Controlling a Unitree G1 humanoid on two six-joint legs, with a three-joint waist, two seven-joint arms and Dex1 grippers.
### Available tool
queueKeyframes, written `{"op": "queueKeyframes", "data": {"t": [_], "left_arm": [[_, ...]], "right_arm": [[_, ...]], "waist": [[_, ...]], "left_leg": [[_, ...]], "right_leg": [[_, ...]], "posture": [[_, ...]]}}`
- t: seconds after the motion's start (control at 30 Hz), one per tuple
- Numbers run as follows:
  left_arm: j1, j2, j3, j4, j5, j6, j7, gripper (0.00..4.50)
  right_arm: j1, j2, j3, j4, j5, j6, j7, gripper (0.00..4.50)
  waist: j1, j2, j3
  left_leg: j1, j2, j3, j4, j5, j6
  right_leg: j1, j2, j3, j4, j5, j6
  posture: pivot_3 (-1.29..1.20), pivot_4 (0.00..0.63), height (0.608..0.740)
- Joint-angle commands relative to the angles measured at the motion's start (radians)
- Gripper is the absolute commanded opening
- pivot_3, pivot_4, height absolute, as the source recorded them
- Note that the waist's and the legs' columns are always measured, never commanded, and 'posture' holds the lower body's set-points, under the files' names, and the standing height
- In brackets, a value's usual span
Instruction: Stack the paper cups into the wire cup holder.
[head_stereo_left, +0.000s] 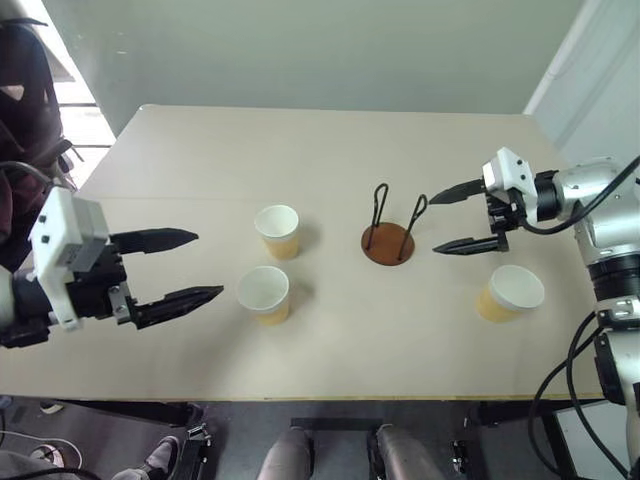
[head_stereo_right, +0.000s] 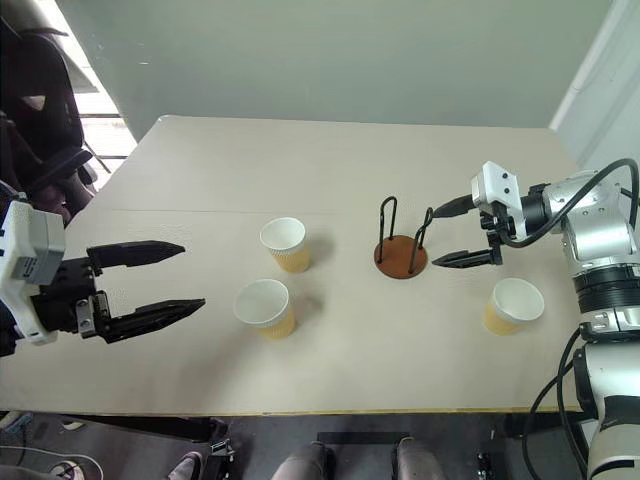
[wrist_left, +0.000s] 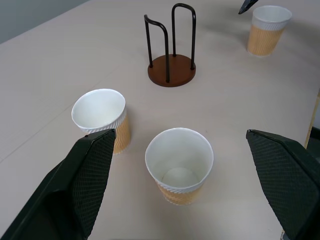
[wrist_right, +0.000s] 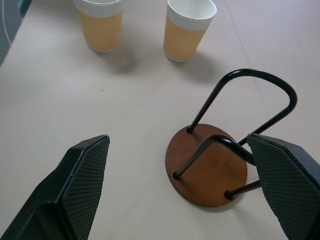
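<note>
Since the paper cups left of the wire cup holder are light and crushable, I keep both the left gripper and right gripper wide, gripping nothing yet.

Desk: wire cup holder at frame centre-right. Two paper cups left of it, one above the other. Third cup lower right of holder, well apart.
</note>
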Motion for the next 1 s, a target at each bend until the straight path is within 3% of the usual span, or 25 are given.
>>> {"op": "queueKeyframes", "data": {"t": [0.03,0.5,0.73,1.0], "left_arm": [[0.000,0.007,0.042,-0.022,-0.014,0.001,0.004,4.47],[-0.036,0.003,-0.007,-0.014,-0.023,-0.009,0.021,4.47],[-0.106,0.012,-0.110,0.032,-0.018,-0.034,0.014,4.47],[-0.187,0.022,-0.202,0.092,0.005,-0.059,-0.013,4.47]], "right_arm": [[-0.022,-0.010,-0.031,-0.005,0.005,0.008,0.017,4.50],[-0.007,-0.020,-0.060,-0.049,0.023,0.081,0.010,4.50],[0.110,-0.074,-0.103,-0.213,0.057,0.181,-0.018,4.50],[0.245,-0.096,-0.102,-0.396,0.029,0.324,-0.159,4.50]], "waist": [[0.000,0.000,0.000],[0.000,0.000,0.000],[0.006,0.000,0.000],[0.001,0.000,0.000]], "left_leg": [[0.000,0.000,0.000,0.000,0.000,0.000],[0.000,0.000,0.000,0.000,0.000,0.000],[0.000,0.000,0.000,0.000,0.001,-0.001],[0.000,0.000,0.000,0.001,0.002,-0.003]], "right_leg": [[0.000,0.000,0.000,0.000,0.000,0.000],[0.000,0.000,0.000,0.000,0.000,0.000],[0.001,0.000,0.000,0.000,0.000,0.000],[0.000,0.000,0.000,0.000,0.000,0.000]], "posture": [[0.00,0.150,0.740],[0.00,0.150,0.740],[0.00,0.150,0.740],[0.00,0.150,0.740]]}}
